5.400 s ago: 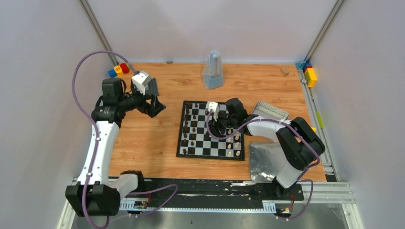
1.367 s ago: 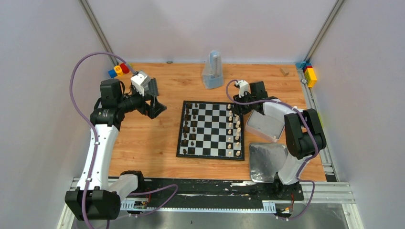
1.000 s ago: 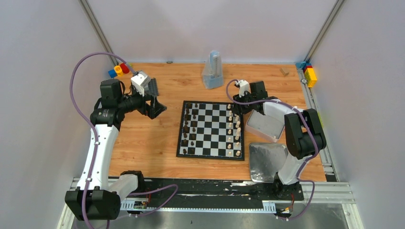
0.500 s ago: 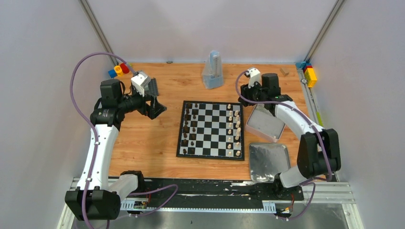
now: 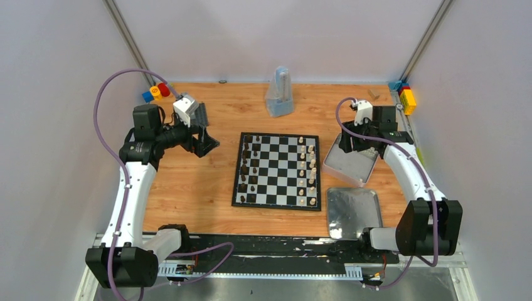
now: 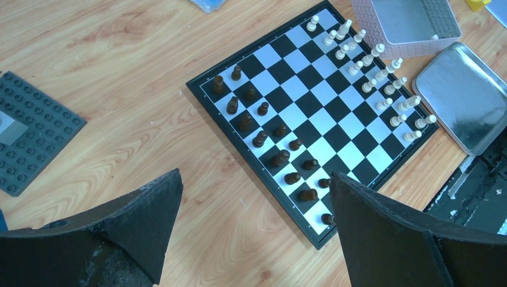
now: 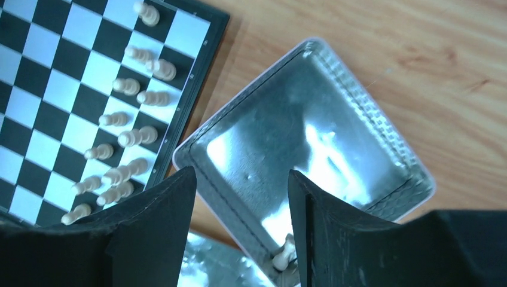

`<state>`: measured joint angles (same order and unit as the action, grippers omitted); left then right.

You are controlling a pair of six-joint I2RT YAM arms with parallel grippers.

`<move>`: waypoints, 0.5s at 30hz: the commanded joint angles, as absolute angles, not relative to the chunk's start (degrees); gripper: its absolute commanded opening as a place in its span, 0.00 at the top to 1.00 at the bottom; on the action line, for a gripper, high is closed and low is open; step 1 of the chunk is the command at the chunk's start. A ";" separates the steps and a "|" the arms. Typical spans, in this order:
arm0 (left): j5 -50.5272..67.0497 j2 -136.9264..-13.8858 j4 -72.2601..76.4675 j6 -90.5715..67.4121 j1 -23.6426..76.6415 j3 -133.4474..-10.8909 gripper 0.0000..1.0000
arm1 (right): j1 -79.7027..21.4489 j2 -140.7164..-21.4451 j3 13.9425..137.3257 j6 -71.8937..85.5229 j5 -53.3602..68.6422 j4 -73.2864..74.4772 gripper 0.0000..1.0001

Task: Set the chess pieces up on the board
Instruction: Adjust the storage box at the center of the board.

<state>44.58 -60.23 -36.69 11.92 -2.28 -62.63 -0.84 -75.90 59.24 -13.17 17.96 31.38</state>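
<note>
The board [image 5: 279, 170] lies mid-table, with dark chess pieces [image 5: 249, 169] on its left columns and pale chess pieces [image 5: 307, 169] on its right columns. My right gripper [image 5: 359, 143] hangs open over a pale pink plastic box just right of the board. In the right wrist view its gripper [image 7: 240, 176] holds nothing. One pale piece [image 7: 284, 256] lies in the box's [image 7: 311, 137] near corner, close to the right finger. My left gripper [image 5: 204, 141] hovers open and empty left of the board. The left wrist view shows that gripper [image 6: 256, 176] beside the board [image 6: 311, 104].
A flat silver tray [image 5: 353, 210] lies in front of the box. A clear bag with a tall object [image 5: 279, 94] stands behind the board. Coloured blocks sit back left [image 5: 157, 92] and back right [image 5: 406, 97]. A dark grey studded baseplate [image 6: 33, 140] lies beside the left arm.
My right gripper rose from the board's back right corner, leaving a pale piece there, swung right over the box and opened wider. The left arm stayed still.
</note>
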 commanded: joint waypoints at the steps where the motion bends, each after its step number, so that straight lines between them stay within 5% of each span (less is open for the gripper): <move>1: 46.71 -60.99 -35.82 11.80 -2.50 -64.82 0.00 | -0.79 -75.71 59.15 -11.76 21.40 35.86 0.41; 15: 46.31 -62.96 -34.96 11.81 -2.55 -63.93 0.00 | -1.19 -96.08 69.81 -5.39 23.32 32.98 0.42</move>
<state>45.04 -62.83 -36.60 11.88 -2.28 -62.63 -0.84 -93.43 65.73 -7.53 22.61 34.85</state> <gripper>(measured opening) 1.000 0.581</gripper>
